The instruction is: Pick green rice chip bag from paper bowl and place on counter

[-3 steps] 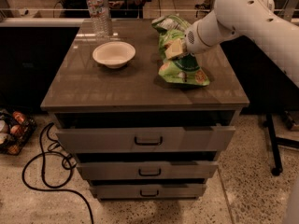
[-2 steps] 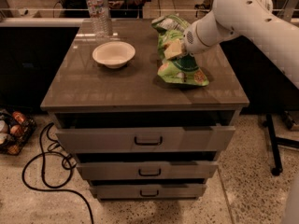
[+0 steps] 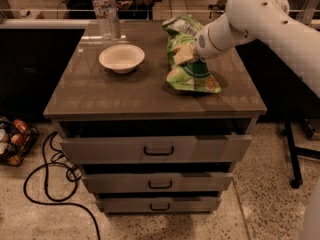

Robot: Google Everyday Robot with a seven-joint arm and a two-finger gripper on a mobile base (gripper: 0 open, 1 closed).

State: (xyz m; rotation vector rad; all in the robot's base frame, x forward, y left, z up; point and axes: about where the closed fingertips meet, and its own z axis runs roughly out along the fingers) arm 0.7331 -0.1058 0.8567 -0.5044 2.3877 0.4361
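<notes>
Green and shiny, the chip bag lies flat on the counter, on the right side and a bit toward the front edge. The end with the round orange chip pictures points to the front. The bag is not in the bowl. The bowl is small, round and off-white, and it sits on the left part of the counter, well apart from the bag.

The gripper is right on top of the back part of the chip bag, touching it. A pale tan piece of it rests against the green wrapper. I cannot tell if the gripper is squeezing the bag or just sitting on it. The fat white arm comes in from the top right corner.

Just behind the gripper is the back end of the same bag, a duller green with a white patch. A clear water bottle stands up straight at the back left of the counter, behind the bowl.

Under the counter are three grey drawers, the top drawer, the middle drawer and the bottom drawer, each with a dark handle. A black cable curls on the speckled floor to the left of them.
</notes>
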